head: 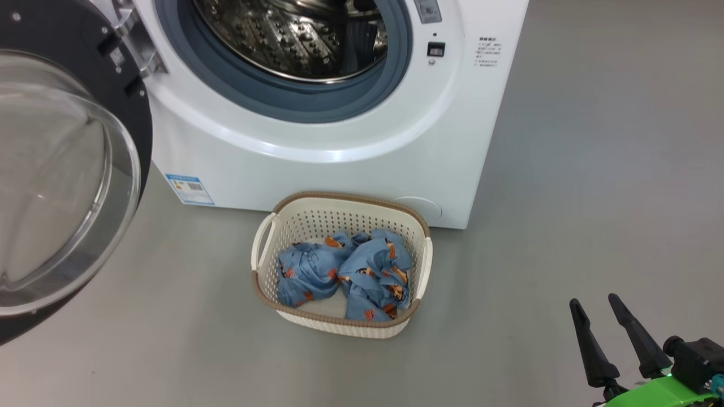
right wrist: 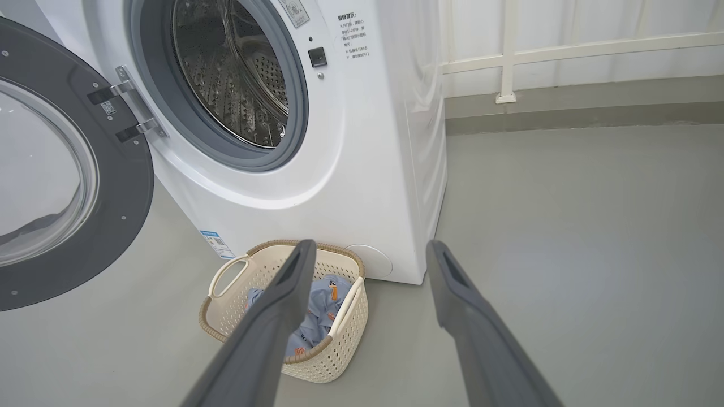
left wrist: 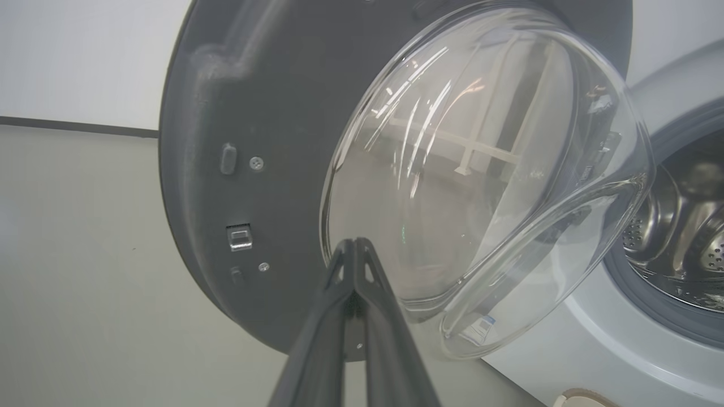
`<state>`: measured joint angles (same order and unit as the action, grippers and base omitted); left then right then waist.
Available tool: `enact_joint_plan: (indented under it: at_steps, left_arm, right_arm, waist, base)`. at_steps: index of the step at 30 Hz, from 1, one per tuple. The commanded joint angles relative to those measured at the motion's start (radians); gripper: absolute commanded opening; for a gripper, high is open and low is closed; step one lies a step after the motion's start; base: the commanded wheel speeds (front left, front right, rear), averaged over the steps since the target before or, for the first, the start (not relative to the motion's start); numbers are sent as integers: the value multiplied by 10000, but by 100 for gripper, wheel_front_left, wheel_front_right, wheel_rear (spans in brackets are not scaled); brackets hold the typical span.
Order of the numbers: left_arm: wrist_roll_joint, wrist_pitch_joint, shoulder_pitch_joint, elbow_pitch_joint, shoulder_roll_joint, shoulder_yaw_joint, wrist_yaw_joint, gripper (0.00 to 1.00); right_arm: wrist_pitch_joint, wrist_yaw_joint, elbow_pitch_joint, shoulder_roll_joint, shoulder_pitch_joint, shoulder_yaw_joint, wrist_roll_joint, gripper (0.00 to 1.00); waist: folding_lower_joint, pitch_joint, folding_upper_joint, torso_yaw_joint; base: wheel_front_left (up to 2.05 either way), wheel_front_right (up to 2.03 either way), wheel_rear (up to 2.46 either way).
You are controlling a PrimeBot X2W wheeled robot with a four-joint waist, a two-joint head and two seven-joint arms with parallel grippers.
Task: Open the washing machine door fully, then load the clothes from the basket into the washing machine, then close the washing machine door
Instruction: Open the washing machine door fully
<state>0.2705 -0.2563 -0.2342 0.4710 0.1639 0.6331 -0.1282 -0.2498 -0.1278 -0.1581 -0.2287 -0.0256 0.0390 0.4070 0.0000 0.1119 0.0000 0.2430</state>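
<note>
Head view — I see the washing machine door open, clothes in the basket; right gripper jaws spread, left gripper jaws pressed together.

Door stands wide open at left of white washer; two blue printed clothes crumpled in cream basket before it

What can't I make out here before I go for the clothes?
Drum: head view, top cut off by the edge.
Washing machine door: head view, left side cut off by the edge.
Clothes: lower layers hidden by top folds; right wrist view, partly behind a finger of the right pincer.
Printed text on the washing machine: too small to read.
Left pincer: shut; left wrist view, contact with the door glass unclear.
</note>
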Motion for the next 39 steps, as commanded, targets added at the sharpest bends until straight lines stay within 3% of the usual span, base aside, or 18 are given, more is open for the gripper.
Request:
enact_joint_plan:
  at_steps: [1,4,5,9,13,27,39]
  left_arm:
    - [81,-55,164,-482,303,114,-23,0]
    - [182,-55,682,-1090,-110,-330,-23,0]
    - [220,-55,969,-1463,-331,-719,-23,13]
    - [415,-55,1359,-2000,-538,-1652,-24,43]
    - [620,-55,1603,-2275,-474,-2560,-24,98]
    - [1145,-55,1582,-2410,40,-4585,-24,100]
    - [1296,-55,1649,-2513,290,-5499,-25,100]
  right_arm:
    - [-120,-29,257,-145,-24,126,18,100]
    - [-120,-29,280,-132,-145,74,32,100]
    - [-120,-29,296,-116,-197,32,44,100]
    - [-120,-29,339,-68,-261,-20,50,100]
    - [-120,-29,365,-35,-254,-31,48,100]
    - [-120,-29,437,53,-50,-63,0,100]
    - [-120,-29,447,114,13,-41,-35,100]
  waist:
    - [0,-137,0,-39]
    - [0,-284,0,-124]
    - [0,-358,0,-194]
    - [0,-407,0,-376]
    - [0,-393,0,-655]
    - [0,-33,0,-1673]
    - [0,-2,0,-2510]
  base:
    - [0,0,0]
    - [0,0,0]
    - [0,0,0]
    - [0,0,0]
    - [0,0,0]
    - [0,0,0]
    - [0,0,0]
